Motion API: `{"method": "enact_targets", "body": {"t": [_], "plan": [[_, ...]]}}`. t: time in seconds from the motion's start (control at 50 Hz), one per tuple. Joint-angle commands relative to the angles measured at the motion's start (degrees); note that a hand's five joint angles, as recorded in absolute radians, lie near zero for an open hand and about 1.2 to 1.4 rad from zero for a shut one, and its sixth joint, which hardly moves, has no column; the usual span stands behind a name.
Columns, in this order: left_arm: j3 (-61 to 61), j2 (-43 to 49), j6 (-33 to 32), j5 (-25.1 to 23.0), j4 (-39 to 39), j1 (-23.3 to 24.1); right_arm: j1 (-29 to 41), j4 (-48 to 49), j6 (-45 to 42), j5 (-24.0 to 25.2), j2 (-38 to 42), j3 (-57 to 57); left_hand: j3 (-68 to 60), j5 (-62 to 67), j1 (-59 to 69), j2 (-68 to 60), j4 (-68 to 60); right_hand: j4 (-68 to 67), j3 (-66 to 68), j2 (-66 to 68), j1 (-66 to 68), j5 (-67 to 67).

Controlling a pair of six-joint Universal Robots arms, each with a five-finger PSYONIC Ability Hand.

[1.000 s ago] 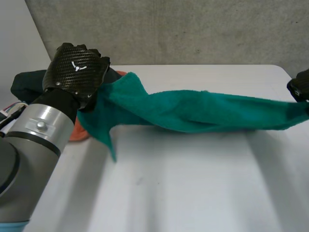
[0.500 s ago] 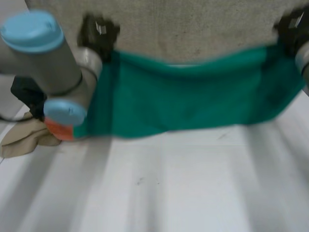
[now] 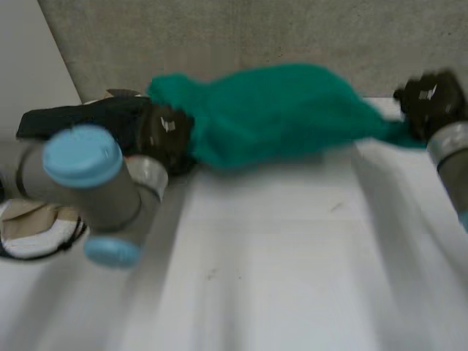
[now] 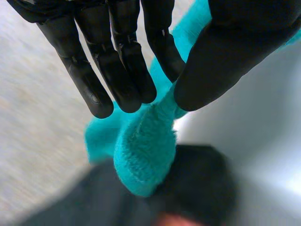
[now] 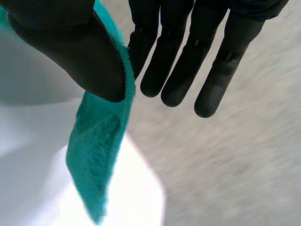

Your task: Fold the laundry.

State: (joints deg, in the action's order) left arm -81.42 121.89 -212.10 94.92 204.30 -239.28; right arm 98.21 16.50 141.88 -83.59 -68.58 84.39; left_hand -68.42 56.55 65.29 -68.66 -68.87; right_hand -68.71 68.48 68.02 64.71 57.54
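At the far edge of the white table [image 3: 278, 278], the green towel [image 3: 278, 110] is strung between both hands (bunched midway): one end is pinched by the left hand [image 3: 167, 135], the other by the right hand [image 3: 431, 99].

Towel [image 3: 278, 110]: teal-green, plain, no print.
Left hand [image 4: 117, 56]: black, slight gloss; small white mark on its back in head view.
Right hand [image 5: 188, 52]: black, matt; small white mark too in head view.
Table [image 3: 278, 278]: white, plain.
Wall [image 3: 219, 36]: grey, speckled, concrete-like.
Dark cloth [image 3: 80, 121]: blackish, no pattern seen.
Orange-red scrap [image 4: 174, 220] by dark cloth: plain.
Beige cloth [image 3: 29, 216]: pale tan w/ white patch.
Left arm [image 3: 110, 197]: grey metal, lt-blue caps.
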Motion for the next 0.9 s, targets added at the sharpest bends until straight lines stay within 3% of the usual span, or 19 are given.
{"method": "enact_targets", "body": {"t": [0.02,0.1,0.18,0.26,0.4,0.66,0.74,0.9], "plan": [[-13.0,-1.3,-0.3,0.6,1.0,2.1,-3.8,-2.3,0.3,4.4,0.3,9.4,-11.6,13.5,14.7,-11.3,-11.1,-11.3,11.5,12.0,15.3,12.5],[-18.9,-7.7,-0.4,1.9,0.2,3.1,-4.6,-3.3,0.2,6.1,0.3,11.5,-11.6,13.5,14.7,-11.3,-11.1,-11.3,11.5,12.0,15.3,12.5],[-21.4,-13.4,-0.8,2.3,-1.8,4.0,-5.3,-4.1,0.1,6.8,0.2,12.5,26.2,-24.3,-23.0,26.4,26.6,-11.3,11.5,12.0,15.3,12.5],[-18.5,-16.3,-0.8,1.9,-5.9,3.6,-5.3,-4.1,0.1,6.9,0.2,12.9,36.5,-34.6,-33.4,36.7,36.9,-11.3,11.5,12.0,15.3,12.5],[-8.3,-14.3,-0.2,0.6,-10.8,2.3,-5.3,-4.1,0.1,7.0,0.2,13.5,35.5,-33.6,-32.4,35.7,35.9,-11.3,11.5,12.0,15.3,12.5],[11.3,5.4,7.5,-9.6,-25.9,2.0,-6.1,-4.1,0.1,7.1,0.3,14.2,28.1,-26.2,-25.0,28.3,28.5,-11.3,11.5,12.0,15.3,12.5],[12.4,8.5,7.6,-13.1,-26.6,1.6,-7.0,-4.1,0.1,7.1,0.3,14.6,27.3,-25.4,-24.1,27.5,27.7,-11.3,11.5,12.0,15.3,12.5],[15.3,13.3,7.2,-13.9,-26.4,1.1,-7.9,-4.1,0.0,7.2,0.2,14.6,24.7,-22.9,-21.6,25.0,25.2,-11.3,11.5,12.0,15.3,12.5]]}}
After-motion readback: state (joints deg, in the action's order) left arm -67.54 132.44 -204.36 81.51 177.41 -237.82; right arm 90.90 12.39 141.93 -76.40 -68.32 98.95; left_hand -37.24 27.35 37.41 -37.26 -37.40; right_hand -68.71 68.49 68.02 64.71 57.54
